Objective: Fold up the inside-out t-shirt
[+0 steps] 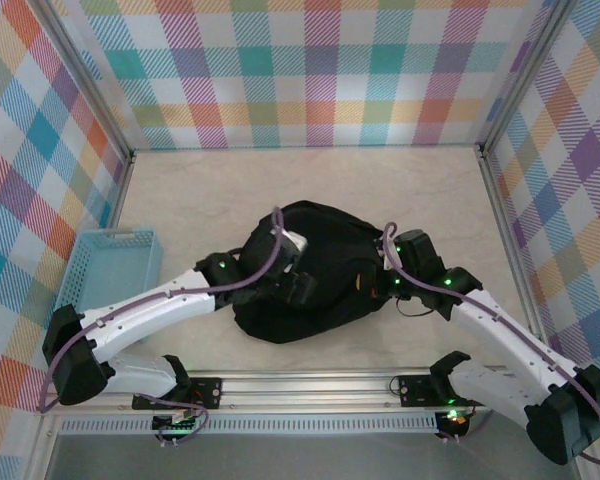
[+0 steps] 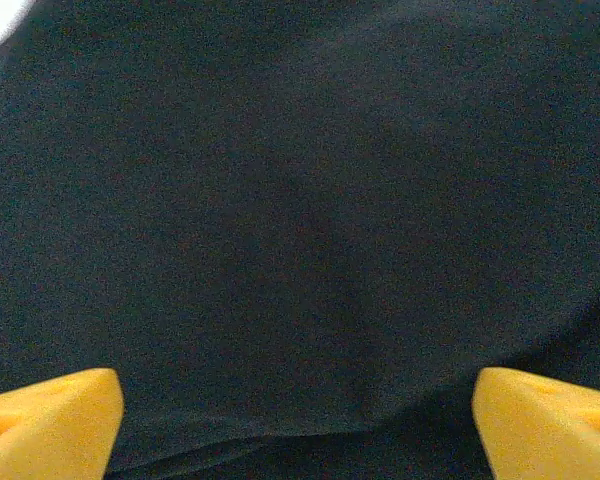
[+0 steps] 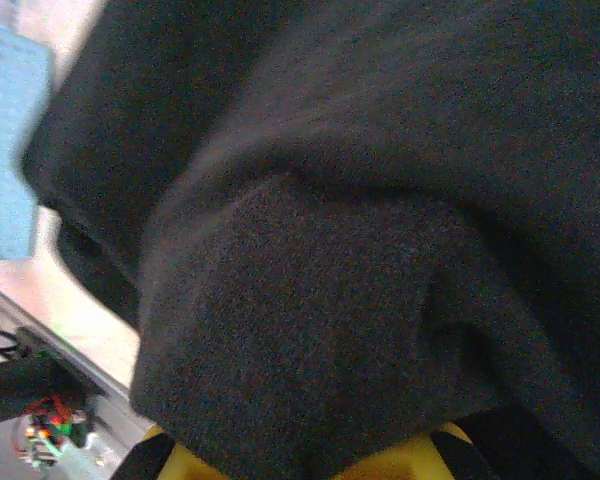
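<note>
The shirt [image 1: 325, 235] lies as a black heap in the middle of the table [image 1: 180, 190], between my two arms. My left jaws stand wide over its left part. The yellow fingertips [image 2: 50, 425] are well apart, with smooth black cloth ahead of them and nothing gripped. My right jaws are closed on a bunched fold at the shirt's right side, and the cloth drapes over them. A blue tray [image 1: 110, 265] sits at the table's left edge, apart from the shirt.
</note>
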